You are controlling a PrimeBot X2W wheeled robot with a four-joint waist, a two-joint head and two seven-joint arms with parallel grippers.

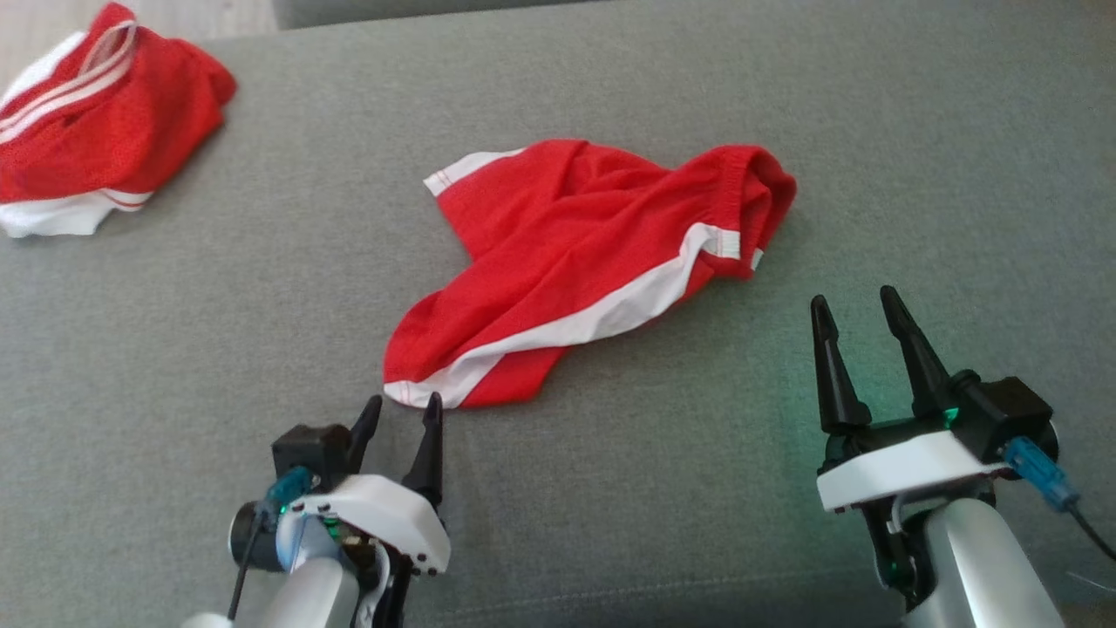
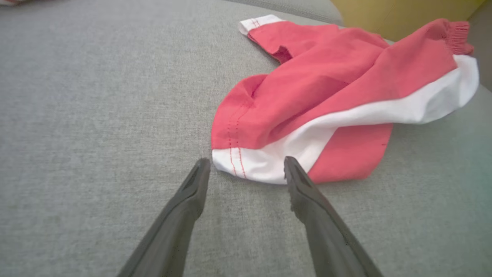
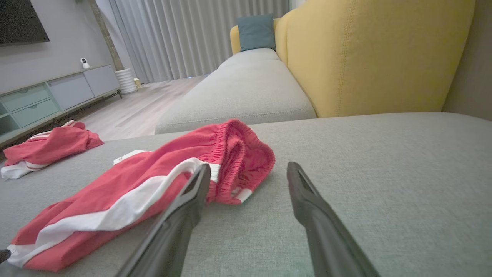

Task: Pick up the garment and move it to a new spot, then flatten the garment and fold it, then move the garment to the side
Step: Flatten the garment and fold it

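Overhead: shorts (image 1: 593, 253), left fingers (image 1: 430, 449), right fingers (image 1: 833, 366) apart, empty; right wrist: yellow backrest (image 3: 376, 57).

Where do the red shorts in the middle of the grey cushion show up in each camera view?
Head view: the red shorts lie at the centre, slanting from lower left to upper right.
Left wrist view: right half, from the top right down to the centre.
Right wrist view: left half, from the bottom left corner up to the centre.
Shared landmark: the elastic waistband, at the upper right end, at the top right corner, and at the centre.
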